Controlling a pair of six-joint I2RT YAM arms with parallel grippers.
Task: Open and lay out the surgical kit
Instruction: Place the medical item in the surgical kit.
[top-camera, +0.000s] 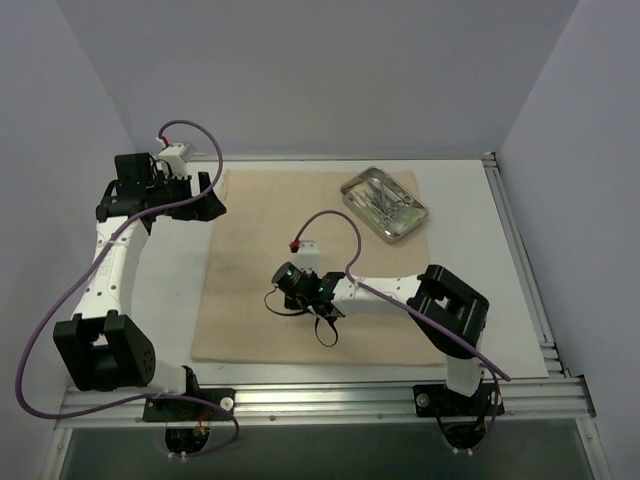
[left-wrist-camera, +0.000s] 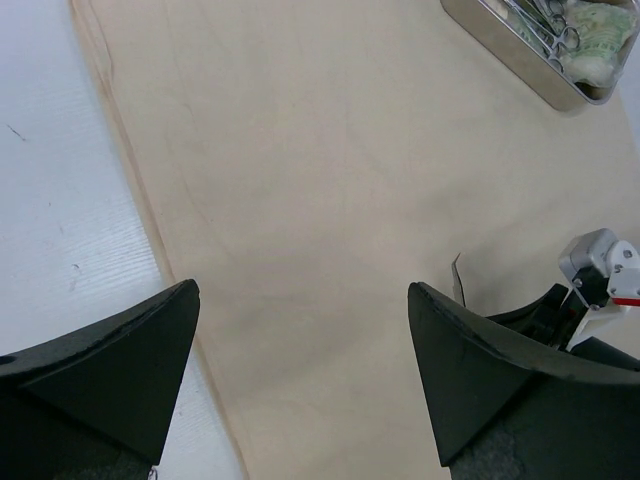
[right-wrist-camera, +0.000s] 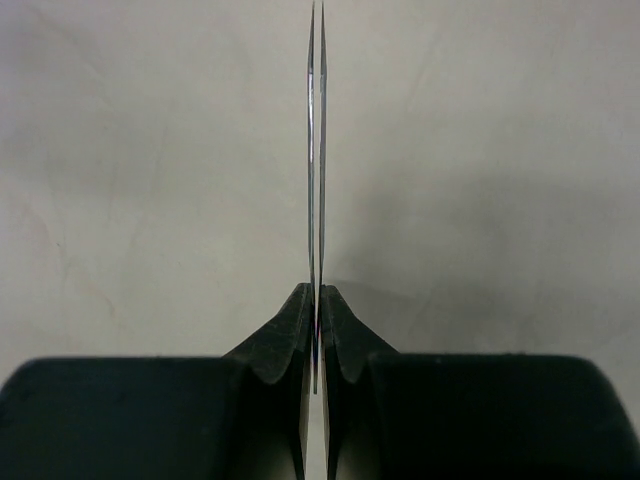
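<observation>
We judge the job partly done: the cloth wrap (top-camera: 260, 260) lies spread flat on the tabletop (top-camera: 470, 200), but forceps (left-wrist-camera: 548, 30) and packets (left-wrist-camera: 598, 35) sit unpacked in the steel tray (top-camera: 385, 203) at its far right corner. Our left fingers (left-wrist-camera: 130, 370) gape wide above the wrap's left edge, holding nothing. Our right fingers (right-wrist-camera: 285, 340), mid-cloth, are pinched tight on the tweezers (right-wrist-camera: 316, 150).

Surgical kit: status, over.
Left end effector open over cloth; right end effector shut on tweezers. Cloth spread, tray loaded at far right corner. Nothing blocking.
</observation>
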